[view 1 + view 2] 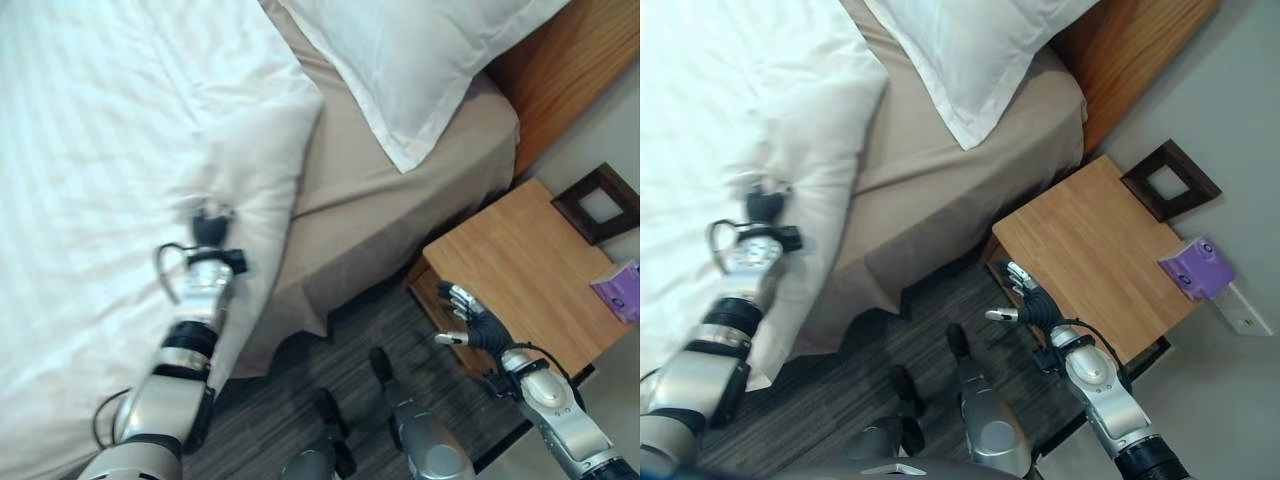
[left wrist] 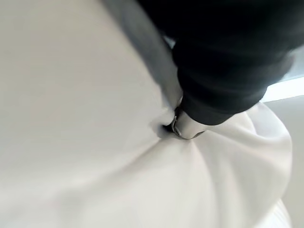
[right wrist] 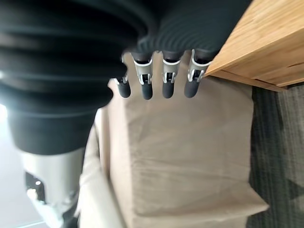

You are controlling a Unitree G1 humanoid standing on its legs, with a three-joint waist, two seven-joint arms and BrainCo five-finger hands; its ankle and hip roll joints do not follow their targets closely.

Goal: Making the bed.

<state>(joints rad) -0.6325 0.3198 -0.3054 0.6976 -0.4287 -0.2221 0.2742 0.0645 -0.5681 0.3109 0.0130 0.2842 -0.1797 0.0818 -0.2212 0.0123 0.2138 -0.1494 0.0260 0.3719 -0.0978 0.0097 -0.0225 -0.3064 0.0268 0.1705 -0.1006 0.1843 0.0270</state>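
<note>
1. While the white duvet (image 1: 110,150) covers most of the bed, its near corner sits bunched at the bed's side edge, right where the left hand (image 1: 211,224) presses in; fingers are buried in the cloth, gripping it.
2. Tan sheet (image 1: 370,215) is bare between duvet edge and pillow (image 1: 420,60); it drapes down to the dark carpet (image 1: 340,350).
3. Wooden nightstand (image 1: 530,270) stands just beside the bed, leaving a narrow strip of floor.
4. Right hand (image 1: 472,318) hovers by the nightstand's near corner, fingers straight, holding nothing.
</note>
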